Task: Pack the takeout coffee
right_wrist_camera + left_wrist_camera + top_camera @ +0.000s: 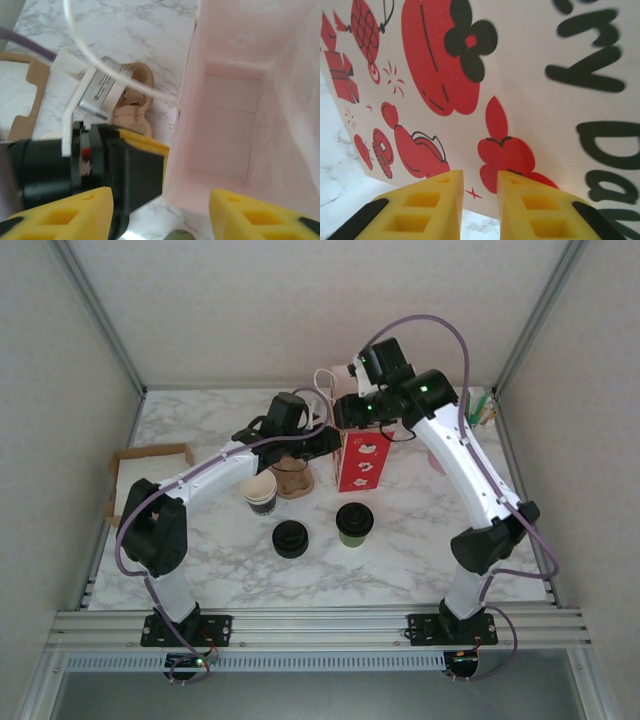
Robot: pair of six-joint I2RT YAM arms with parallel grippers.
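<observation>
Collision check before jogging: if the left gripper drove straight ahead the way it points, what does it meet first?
The side wall of the white paper bag with red and black print, dead ahead of the left gripper. It looks close, though depth is unclear.

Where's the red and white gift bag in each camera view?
Top external: the bag stands near centre.
Left wrist: its printed wall, straight ahead above the left fingers.
Right wrist: its open inside, at right.
Shared landmark: the left fingers beside the bag's wall.
</observation>
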